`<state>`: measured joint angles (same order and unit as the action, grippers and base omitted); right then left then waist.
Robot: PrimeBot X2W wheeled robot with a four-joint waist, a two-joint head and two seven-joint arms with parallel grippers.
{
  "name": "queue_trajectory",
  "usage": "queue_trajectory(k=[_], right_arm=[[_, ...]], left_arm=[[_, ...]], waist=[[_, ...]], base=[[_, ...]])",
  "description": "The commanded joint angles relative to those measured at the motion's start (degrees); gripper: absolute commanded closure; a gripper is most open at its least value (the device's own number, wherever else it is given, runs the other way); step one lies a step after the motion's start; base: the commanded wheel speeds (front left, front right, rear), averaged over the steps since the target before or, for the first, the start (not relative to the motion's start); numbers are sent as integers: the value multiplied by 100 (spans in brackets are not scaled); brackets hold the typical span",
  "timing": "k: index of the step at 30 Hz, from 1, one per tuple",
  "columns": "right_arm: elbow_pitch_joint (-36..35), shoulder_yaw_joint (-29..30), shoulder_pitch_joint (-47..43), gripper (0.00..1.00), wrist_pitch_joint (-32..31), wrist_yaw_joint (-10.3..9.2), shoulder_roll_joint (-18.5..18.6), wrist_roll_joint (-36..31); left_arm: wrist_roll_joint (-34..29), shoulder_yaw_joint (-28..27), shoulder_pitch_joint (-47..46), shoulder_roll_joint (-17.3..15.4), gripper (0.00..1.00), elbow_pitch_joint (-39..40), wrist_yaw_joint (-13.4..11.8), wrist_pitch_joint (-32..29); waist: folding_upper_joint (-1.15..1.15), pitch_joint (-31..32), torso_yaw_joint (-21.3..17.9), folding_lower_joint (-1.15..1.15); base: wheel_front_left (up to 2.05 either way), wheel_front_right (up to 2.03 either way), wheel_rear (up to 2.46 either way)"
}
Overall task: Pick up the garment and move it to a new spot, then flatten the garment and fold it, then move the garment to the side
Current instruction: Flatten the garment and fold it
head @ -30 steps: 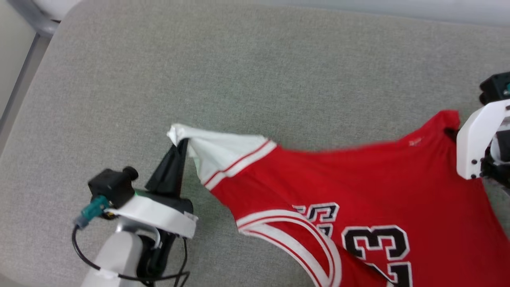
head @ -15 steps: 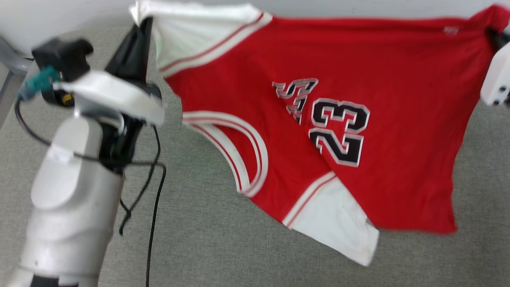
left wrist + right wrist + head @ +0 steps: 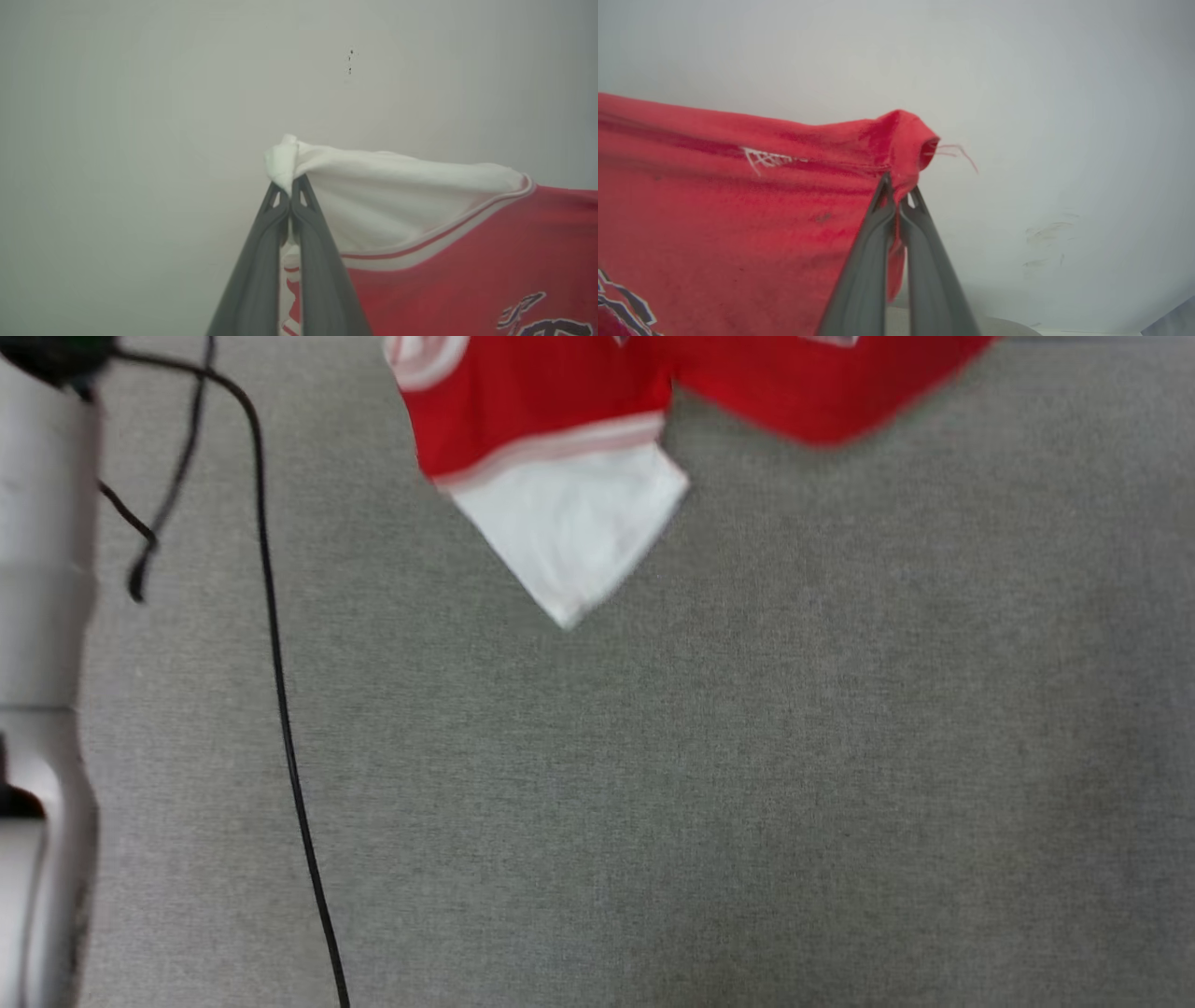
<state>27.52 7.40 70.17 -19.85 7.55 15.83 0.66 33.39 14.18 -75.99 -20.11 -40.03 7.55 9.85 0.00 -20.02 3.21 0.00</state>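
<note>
The garment point(image 3: 551, 401), a red jersey with white sleeves, hangs in the air, stretched between both arms. Its lower part dangles into the top of the head view, with a white sleeve point(image 3: 569, 532) pointing down over the grey surface. In the left wrist view my left gripper point(image 3: 290, 189) is shut on a bunched white sleeve tip of the garment point(image 3: 411, 205). In the right wrist view my right gripper point(image 3: 899, 186) is shut on a red corner of the garment point(image 3: 738, 200), where loose threads stick out. Black lettering shows at the frame edges.
A grey fabric-covered surface point(image 3: 709, 756) spreads below the hanging cloth. My pale left forearm point(image 3: 37, 663) runs along the head view's left edge, with a black cable point(image 3: 280, 709) trailing down beside it. A plain pale wall point(image 3: 140, 116) stands behind both grippers.
Both grippers have lifted the garment off the grey surface and higher, out of the head view's top. The head view itself has shifted, so only the hanging lower edge remains in it.
</note>
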Motion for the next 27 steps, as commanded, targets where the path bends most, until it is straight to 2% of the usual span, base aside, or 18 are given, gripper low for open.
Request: queue_trajectory(k=[1, 7, 14, 22, 27], right_arm=[[40, 40, 294, 100, 61, -12, 21, -103], [157, 19, 999, 100, 152, -13, -11, -270], [349, -16, 1326, 100, 275, -13, -158, -363], [917, -113, 1291, 100, 587, -12, -271, -210], [1331, -238, 823, 100, 849, -11, -362, -23]], left_arm=[[26, 2, -314, -159, 100, -99, -14, 34], [273, 158, -1061, -455, 100, -210, -14, 103], [552, 349, -1225, -620, 100, -335, -14, 200], [1066, 683, -844, -599, 100, -578, -13, 374], [1461, 991, -276, -497, 100, -718, -12, 442]], waist=[[0, -345, -112, 0], [0, -1007, -145, 0], [0, -1595, -127, 0], [0, -1953, -41, 0], [0, -1816, -18, 0]], base=[[0, 0, 0], [0, 0, 0], [0, 0, 0], [0, 0, 0], [0, 0, 0]])
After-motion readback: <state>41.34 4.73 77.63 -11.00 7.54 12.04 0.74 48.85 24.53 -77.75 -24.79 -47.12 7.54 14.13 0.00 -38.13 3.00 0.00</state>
